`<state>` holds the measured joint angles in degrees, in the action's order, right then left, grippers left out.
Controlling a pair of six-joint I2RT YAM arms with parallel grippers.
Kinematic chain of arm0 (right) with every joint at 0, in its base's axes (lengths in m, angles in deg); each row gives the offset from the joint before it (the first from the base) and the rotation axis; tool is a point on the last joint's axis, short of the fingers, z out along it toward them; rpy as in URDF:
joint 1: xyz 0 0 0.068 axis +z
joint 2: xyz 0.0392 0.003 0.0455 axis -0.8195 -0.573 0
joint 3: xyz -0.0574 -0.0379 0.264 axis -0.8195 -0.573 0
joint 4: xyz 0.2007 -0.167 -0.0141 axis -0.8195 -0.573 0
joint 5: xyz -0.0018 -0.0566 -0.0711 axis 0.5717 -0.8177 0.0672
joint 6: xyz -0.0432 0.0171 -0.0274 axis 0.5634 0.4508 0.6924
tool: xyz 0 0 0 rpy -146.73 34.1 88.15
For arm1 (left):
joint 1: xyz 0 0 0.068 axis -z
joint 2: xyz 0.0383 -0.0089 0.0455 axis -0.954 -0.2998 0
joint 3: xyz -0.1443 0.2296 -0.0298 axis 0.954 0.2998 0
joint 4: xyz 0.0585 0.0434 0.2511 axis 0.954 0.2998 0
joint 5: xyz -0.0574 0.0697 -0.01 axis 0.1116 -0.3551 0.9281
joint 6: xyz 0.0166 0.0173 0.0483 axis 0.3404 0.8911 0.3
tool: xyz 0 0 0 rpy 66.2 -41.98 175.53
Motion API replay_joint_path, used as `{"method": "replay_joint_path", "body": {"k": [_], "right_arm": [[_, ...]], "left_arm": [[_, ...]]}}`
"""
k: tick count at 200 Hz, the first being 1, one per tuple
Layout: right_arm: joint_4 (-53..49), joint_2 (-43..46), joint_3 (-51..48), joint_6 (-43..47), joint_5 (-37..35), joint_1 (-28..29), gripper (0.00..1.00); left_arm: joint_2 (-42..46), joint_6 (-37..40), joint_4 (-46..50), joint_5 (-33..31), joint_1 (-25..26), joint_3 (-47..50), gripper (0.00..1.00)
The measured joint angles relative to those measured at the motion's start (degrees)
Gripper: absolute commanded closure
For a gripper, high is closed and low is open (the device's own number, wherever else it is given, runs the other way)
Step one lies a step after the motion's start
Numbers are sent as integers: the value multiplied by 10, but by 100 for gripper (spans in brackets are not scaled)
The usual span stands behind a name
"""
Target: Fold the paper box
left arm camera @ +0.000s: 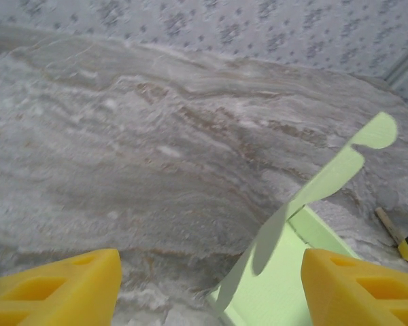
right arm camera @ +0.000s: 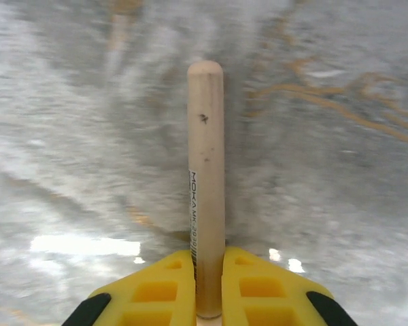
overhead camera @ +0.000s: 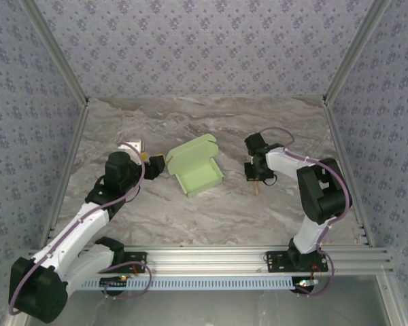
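Yellow right claw (right arm camera: pixel 209 275): closed tight on the wooden stick (right arm camera: pixel 205 163), one finger pressed to each side of the shaft.
Wooden stick: pale tan, round-ended, with a strip of small black print along one side; it reaches straight out past the fingertips over the desk (overhead camera: pixel 211 217).
Yellow left claw (left arm camera: pixel 211 272): jaws wide apart and gripping nothing; the near edge of the paper box (overhead camera: pixel 196 166) lies between the two fingers, closer to the right one.
Paper box, colour and material: pale lime-green thin card, matt and unprinted.
Paper box, form: partly folded; a shallow rectangular tray with low walls, with a lid panel raised along its far-left side.
Paper box, detail: the raised flap ends in a rounded tab set off by a curved notch.
Paper box, place: mid-desk, turned on the diagonal, just beside the left claw and well apart from the right claw.
Desk: marbled grey and brown, glossy in places.
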<state>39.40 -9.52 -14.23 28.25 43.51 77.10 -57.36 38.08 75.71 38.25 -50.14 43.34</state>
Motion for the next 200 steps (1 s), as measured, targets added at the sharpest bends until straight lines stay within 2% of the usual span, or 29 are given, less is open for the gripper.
{"method": "replay_joint_path", "body": {"k": [37, 78, 101, 123, 156, 200], "right_arm": [[40, 70, -32, -38, 59, 42, 88], [144, 133, -39, -153, 80, 162, 88], [228, 111, -43, -236, 79, 212, 88], [293, 61, -40, -299, 70, 237, 86], [349, -12, -26, -374, 57, 247, 84], [402, -34, -26, -435, 43, 247, 83]], "left_arm": [[45, -30, 38, -16, -3, 37, 29], [98, -45, 70, -30, -6, 51, 28], [114, -49, 77, -34, -7, 51, 28], [123, -49, 87, -36, -7, 51, 28], [139, -49, 101, -36, -8, 51, 28], [161, -49, 103, -36, -9, 57, 27]]}}
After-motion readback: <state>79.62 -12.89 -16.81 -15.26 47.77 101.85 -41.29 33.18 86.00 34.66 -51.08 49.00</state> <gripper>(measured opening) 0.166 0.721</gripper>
